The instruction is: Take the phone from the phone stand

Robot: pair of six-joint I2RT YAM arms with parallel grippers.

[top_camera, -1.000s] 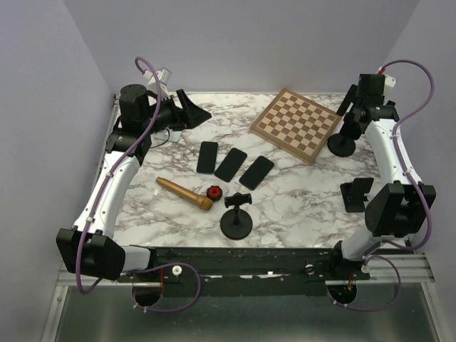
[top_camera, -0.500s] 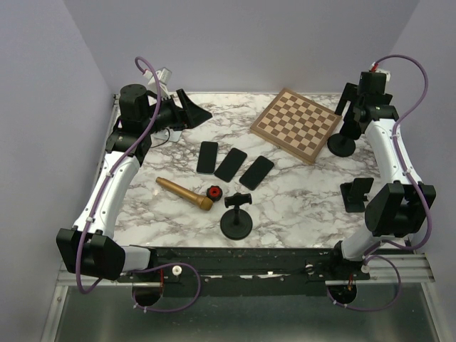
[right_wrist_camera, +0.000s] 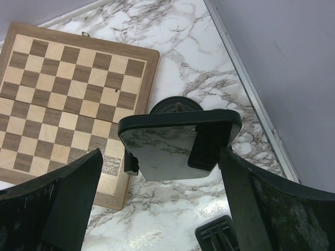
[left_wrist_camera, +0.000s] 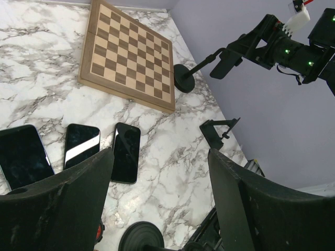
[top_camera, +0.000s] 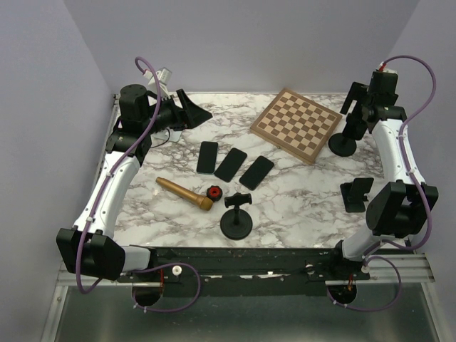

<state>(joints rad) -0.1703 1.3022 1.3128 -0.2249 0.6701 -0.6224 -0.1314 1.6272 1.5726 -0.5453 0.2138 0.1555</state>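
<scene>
Marble-patterned table (top_camera: 299, 196), lavender walls (top_camera: 43, 107)

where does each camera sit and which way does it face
top external: above, behind the robot, looking down on the table; left arm and right arm show.
left wrist: far left, facing across three phones to the chessboard; left-gripper fingers below.
right wrist: far right, looking down at the phone on its stand; right-gripper fingers below.
shared: the chessboard, in all three.

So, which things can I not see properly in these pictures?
Top external: the phone on the far stand is mostly hidden by the right end effector.
Right wrist: that stand's stem is behind the phone.
Left wrist: the middle flat phone is partly covered by the left end effector.
</scene>
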